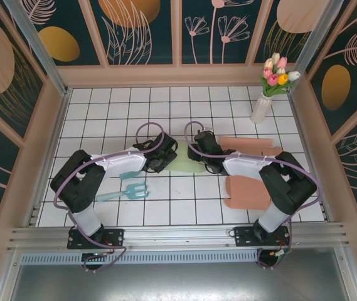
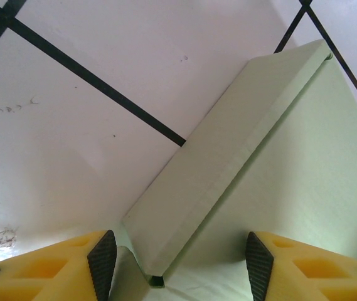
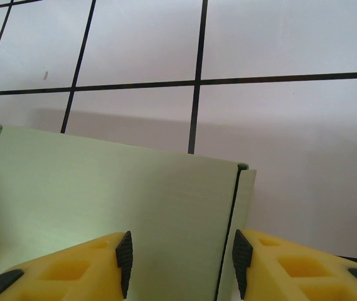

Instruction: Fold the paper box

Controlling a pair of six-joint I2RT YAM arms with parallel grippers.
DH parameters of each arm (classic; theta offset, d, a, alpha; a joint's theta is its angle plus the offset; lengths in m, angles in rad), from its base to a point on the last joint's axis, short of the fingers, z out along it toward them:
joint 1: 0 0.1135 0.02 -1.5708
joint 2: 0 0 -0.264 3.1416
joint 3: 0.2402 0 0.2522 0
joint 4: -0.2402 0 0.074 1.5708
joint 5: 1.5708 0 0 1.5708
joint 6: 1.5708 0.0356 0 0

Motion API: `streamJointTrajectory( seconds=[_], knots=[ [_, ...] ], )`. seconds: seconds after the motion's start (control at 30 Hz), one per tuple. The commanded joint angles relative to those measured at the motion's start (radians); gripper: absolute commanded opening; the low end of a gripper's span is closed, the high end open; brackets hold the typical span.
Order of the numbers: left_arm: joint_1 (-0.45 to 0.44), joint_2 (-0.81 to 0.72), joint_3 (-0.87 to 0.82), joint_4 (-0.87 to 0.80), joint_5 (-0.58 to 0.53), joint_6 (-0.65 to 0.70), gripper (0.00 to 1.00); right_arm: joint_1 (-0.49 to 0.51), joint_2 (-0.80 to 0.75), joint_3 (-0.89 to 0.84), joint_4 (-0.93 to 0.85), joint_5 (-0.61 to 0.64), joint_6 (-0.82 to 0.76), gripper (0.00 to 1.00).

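Mid-fold. Pale green paper box at centre of worktop, between both arms. Left gripper part-open astride side flap, not pinching. Right gripper likewise part-open at slit corner. Next, probably: close on flaps, crease walls upright together.

Place: robot lab test cell, dressed up as a garden-room set.
Walls: dark teal panels w/ painted flowers & gold ovals at 9, 12 & 3 o'clock, pale frames btwn them.
Frame: bare alu posts at the far corners; alu rail along 6 o'clock.
Surface: white surface w/ black grid lines.
Robots: left arm & right arm bolted at 6 o'clock, purple cables looped over them.
Props: vase of tulips at 1 o'clock; teal mini garden tools at 8 o'clock.
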Motion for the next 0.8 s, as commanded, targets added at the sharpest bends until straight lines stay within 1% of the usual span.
streamJointTrajectory(
  seconds=[0.0,0.3,0.33,0.47,0.63,0.77],
  knots=[
    [-0.003,0.015,-0.021,0.000,0.021,-0.017,0.58,0.008,0.012,-0.026,-0.059,-0.010,0.013,0.49],
    [-0.003,0.027,-0.025,0.001,-0.004,-0.017,0.57,0.008,0.013,-0.025,-0.060,-0.013,0.017,0.49],
    [-0.003,0.031,-0.050,0.004,-0.004,-0.017,0.57,0.008,0.012,-0.027,-0.059,-0.016,0.019,0.49],
    [-0.003,0.036,-0.057,0.007,-0.002,-0.012,0.56,0.010,-0.004,-0.030,-0.060,-0.023,0.028,0.49],
    [-0.003,0.025,-0.069,0.002,-0.024,-0.006,0.55,0.011,-0.058,-0.029,-0.092,-0.012,0.039,0.50],
    [-0.003,0.016,-0.076,-0.003,-0.038,0.001,0.56,0.015,-0.137,-0.049,-0.115,-0.008,0.059,0.50]
  ],
)
